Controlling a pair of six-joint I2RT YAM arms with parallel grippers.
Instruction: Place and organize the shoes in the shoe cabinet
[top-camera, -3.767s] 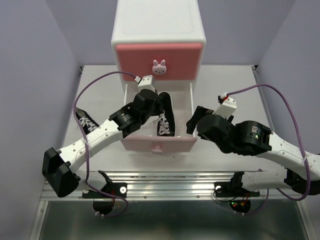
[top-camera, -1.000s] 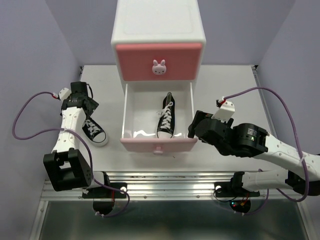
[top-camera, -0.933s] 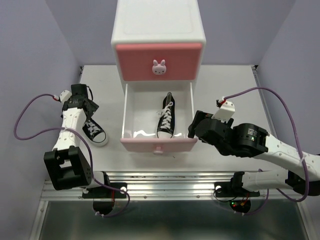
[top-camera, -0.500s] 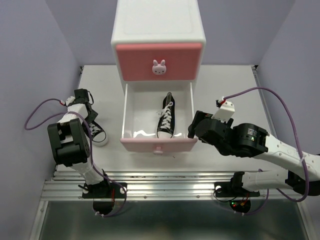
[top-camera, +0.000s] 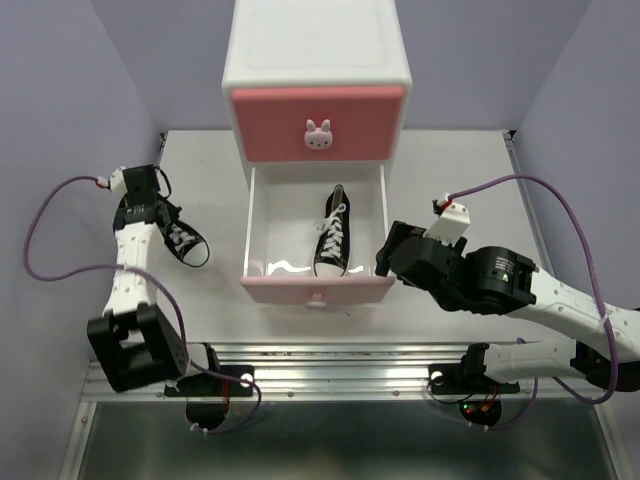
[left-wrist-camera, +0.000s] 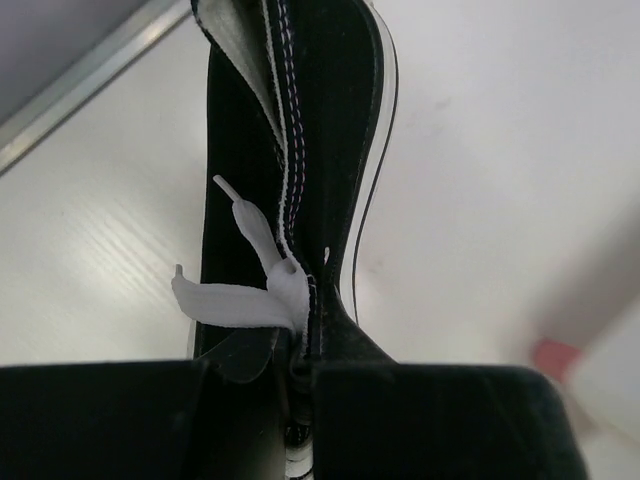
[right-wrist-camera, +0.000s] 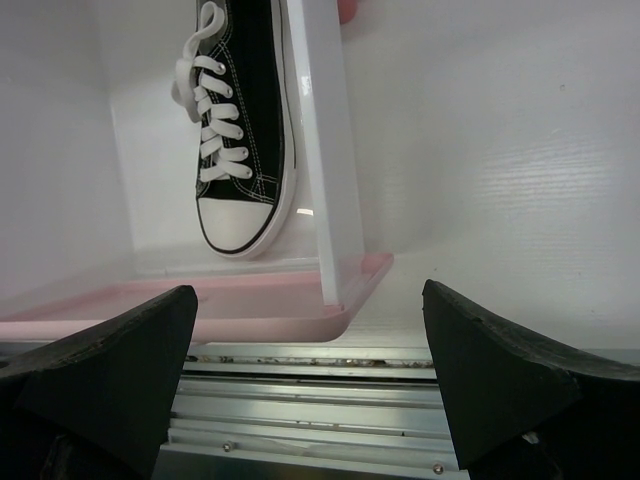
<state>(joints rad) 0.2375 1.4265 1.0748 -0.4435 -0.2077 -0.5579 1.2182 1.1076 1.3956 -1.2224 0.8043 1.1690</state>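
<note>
**tinkerbot:** Left fingers (top-camera: 152, 212) are pinched almost shut on the cloth ankle edge of the black shoe (left-wrist-camera: 300, 150), out at 9 o'clock on the surface (top-camera: 450, 170), toe pointing about 4 o'clock. Right fingers (top-camera: 388, 252) are wide open and holding nothing, at 3 o'clock beside the open drawer (top-camera: 300, 288).

**shelfnerd:** That's a thin grip on cloth, so I'd carry it slow and level, since it could swing. Its mate (top-camera: 333, 240) lies along the drawer's right wall, toe toward 6. Clear the drawer wall first, then set this one in the bare half at the mate's 9 o'clock, same heading.

**tinkerbot:** Any logos?

**shelfnerd:** Nothing readable. Just a bunny knob (top-camera: 318, 134) on the cabinet's (top-camera: 318, 40) shut top drawer (top-camera: 270, 120). No orange pair in sight.
</note>
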